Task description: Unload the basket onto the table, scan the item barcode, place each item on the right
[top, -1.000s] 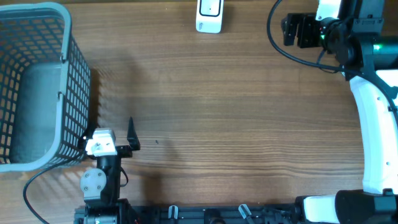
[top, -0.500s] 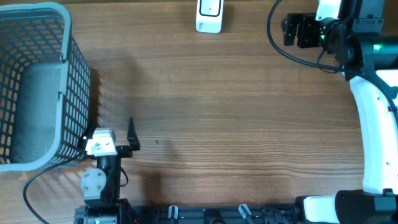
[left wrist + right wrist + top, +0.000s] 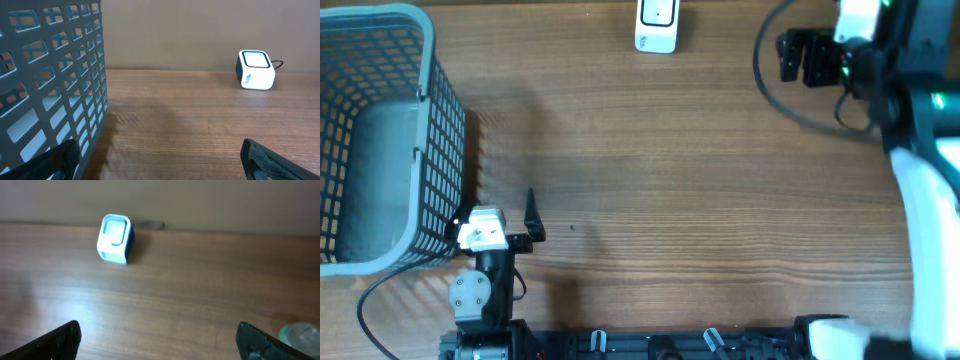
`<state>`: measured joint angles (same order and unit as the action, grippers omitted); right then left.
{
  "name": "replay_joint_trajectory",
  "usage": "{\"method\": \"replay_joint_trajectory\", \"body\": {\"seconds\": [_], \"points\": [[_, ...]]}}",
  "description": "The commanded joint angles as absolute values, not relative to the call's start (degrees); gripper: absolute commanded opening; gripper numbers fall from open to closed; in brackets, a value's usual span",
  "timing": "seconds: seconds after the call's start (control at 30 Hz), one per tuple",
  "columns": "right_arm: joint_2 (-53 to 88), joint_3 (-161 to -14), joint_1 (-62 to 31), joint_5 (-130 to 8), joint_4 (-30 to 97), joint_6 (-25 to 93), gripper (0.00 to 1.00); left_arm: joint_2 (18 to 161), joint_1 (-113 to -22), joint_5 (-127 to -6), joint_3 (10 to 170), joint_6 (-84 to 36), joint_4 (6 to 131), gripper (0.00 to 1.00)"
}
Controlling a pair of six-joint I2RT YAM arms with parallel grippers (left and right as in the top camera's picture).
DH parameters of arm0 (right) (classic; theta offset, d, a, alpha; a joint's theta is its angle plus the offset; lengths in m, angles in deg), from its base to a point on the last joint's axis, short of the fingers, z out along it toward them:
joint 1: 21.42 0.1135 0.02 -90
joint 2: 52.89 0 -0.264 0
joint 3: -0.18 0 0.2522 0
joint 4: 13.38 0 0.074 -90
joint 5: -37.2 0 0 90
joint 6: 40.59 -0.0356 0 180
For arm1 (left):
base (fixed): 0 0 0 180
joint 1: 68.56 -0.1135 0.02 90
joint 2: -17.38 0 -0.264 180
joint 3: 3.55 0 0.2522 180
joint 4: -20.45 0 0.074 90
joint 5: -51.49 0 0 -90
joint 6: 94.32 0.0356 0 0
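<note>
Opening step, nothing picked yet. Near left, the left gripper (image 3: 498, 210) sits beside the basket (image 3: 442, 150), jaws wide, empty. Far right, the right gripper (image 3: 788, 58) is also wide open and empty. The item is not clearly seen; a pale round blob (image 3: 299, 331) at the right wrist view's near-right edge may be it. Next: locate and grasp the item, then show its barcode to the scanner (image 3: 657, 25), a small white box at far centre.

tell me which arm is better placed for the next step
Probably the right arm: its open jaws face the scanner, and a pale round item shows at its wrist view's corner. The left arm sits beside the basket.
</note>
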<state>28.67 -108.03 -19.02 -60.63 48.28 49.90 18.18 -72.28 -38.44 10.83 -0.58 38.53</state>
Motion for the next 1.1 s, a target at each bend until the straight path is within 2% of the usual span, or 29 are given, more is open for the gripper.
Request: {"method": "replay_joint_trajectory", "body": {"seconds": [0.0,0.17,0.27,0.57,0.77,1.07], "points": [[14.03,-100.65,-18.63,-59.17,40.37,49.51,1.00,17.76,-72.59,-38.68,10.52,-1.36,38.53,1.00],[-6.70,-79.86,-19.15,-59.19,19.91,49.46,1.00,17.76,-72.59,-38.68,10.52,-1.36,38.53,1.00],[-17.19,-69.09,-19.92,-59.21,12.57,49.40,1.00,17.76,-72.59,-38.68,10.52,-1.36,38.53,1.00],[-42.45,-43.43,-24.31,-60.52,7.30,49.44,1.00,17.76,-72.59,-38.68,10.52,-1.36,38.53,1.00],[-51.72,-29.00,-25.60,-64.59,-2.53,49.40,1.00,17.76,-72.59,-38.68,10.52,-1.36,38.53,1.00],[-52.70,-21.68,-26.10,-64.48,-1.70,49.42,1.00,17.76,-72.59,-38.68,10.52,-1.36,38.53,1.00]]}}
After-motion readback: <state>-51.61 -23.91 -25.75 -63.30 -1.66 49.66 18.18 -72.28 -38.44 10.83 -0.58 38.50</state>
